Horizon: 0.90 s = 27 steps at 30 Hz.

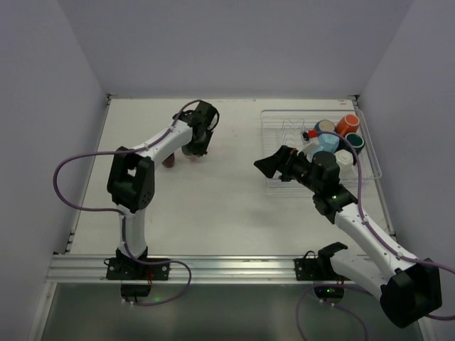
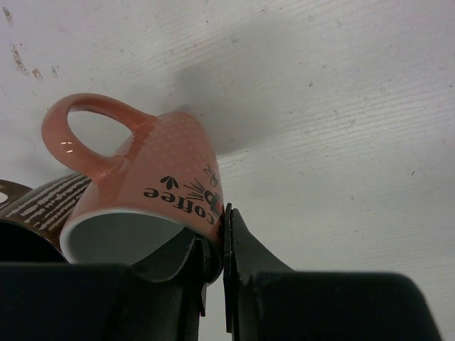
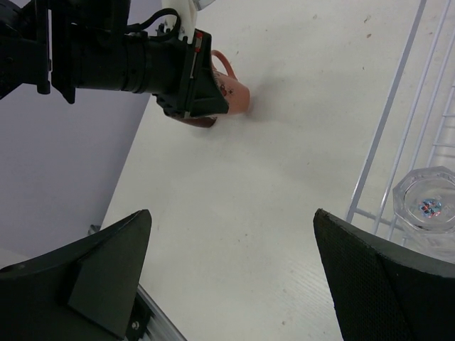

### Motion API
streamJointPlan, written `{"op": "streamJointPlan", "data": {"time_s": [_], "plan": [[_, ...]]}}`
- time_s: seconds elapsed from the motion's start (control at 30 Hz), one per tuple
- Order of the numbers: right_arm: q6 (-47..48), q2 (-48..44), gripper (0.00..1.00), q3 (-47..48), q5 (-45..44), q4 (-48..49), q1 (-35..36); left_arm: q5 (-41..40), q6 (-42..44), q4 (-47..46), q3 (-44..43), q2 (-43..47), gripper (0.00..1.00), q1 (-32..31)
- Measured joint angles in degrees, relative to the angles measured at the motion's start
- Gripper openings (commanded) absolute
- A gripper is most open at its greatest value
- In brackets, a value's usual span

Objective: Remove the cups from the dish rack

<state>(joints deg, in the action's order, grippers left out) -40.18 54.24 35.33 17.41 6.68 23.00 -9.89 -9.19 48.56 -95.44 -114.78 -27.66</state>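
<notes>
Left gripper, at about 11 o'clock from the centre of the white table in the overhead view, is pinching the rim of a salmon-pink ceramic mug. In the left wrist view, one finger lies inside the mouth and the other presses the outer wall beside the black "coffee" lettering. The mug is tilted, with its mouth toward the camera and its loop handle at 10 o'clock. Its base points toward the table, but whether it touches the surface cannot be told. A dark brown mug with pale stripes stands just beside it, at 8 o'clock in that view. In the overhead view the same brown mug sits at 7 o'clock from the left gripper.

Right gripper hangs near the table's centre with its fingers spread wide and nothing between them. It is just off the 9 o'clock edge of the white wire dish rack.

The rack occupies the 2 o'clock part of the table. It holds an orange mug, a dark teal mug, a light blue mug and a white mug, all grouped in its far half. A clear glass tumbler also stands inside the rack, seen at 3 o'clock in the right wrist view just past the rack's edge wire.
</notes>
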Motion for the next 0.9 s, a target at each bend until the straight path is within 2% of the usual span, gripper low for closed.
{"op": "streamJointPlan", "data": {"time_s": [0.13, 0.4, 0.47, 0.5, 0.6, 0.73, 0.8, 0.9], "plan": [[0.2, 0.0, 0.98, 0.0, 0.0, 0.0, 0.3, 0.3, 0.4, 0.0, -0.3, -1.0, 0.23, 0.4], [0.2, 0.0, 0.98, 0.0, -0.4, -0.1, 0.8, 1.1, 0.9, 0.4, -0.7, -1.8, 0.23, 0.6], [0.2, 0.0, 0.98, 0.0, -0.5, 0.0, 1.0, 1.2, 0.9, 0.5, -0.7, -1.8, 0.29, 0.6], [0.2, 0.0, 0.98, 0.0, -0.6, -0.1, 1.2, 1.2, 0.9, 0.6, -0.7, -1.8, 0.4, 0.6], [0.3, 0.0, 0.98, 0.0, -1.4, -0.1, 1.6, 1.1, 1.1, 0.6, -0.7, -1.8, 0.56, 0.6], [1.0, 0.0, 0.97, 0.0, -2.2, -1.0, 1.8, 0.8, 0.8, 0.6, -0.9, -1.8, 0.67, 0.6], [1.9, 0.0, 0.9, 0.0, -3.4, -2.2, 1.9, 0.5, 0.8, 0.6, -1.2, -1.8, 0.7, 0.6], [3.5, 0.0, 0.73, 0.3, -6.2, -4.7, 1.9, 0.5, 0.7, 0.4, -1.3, -1.5, 0.75, 0.6]]}}
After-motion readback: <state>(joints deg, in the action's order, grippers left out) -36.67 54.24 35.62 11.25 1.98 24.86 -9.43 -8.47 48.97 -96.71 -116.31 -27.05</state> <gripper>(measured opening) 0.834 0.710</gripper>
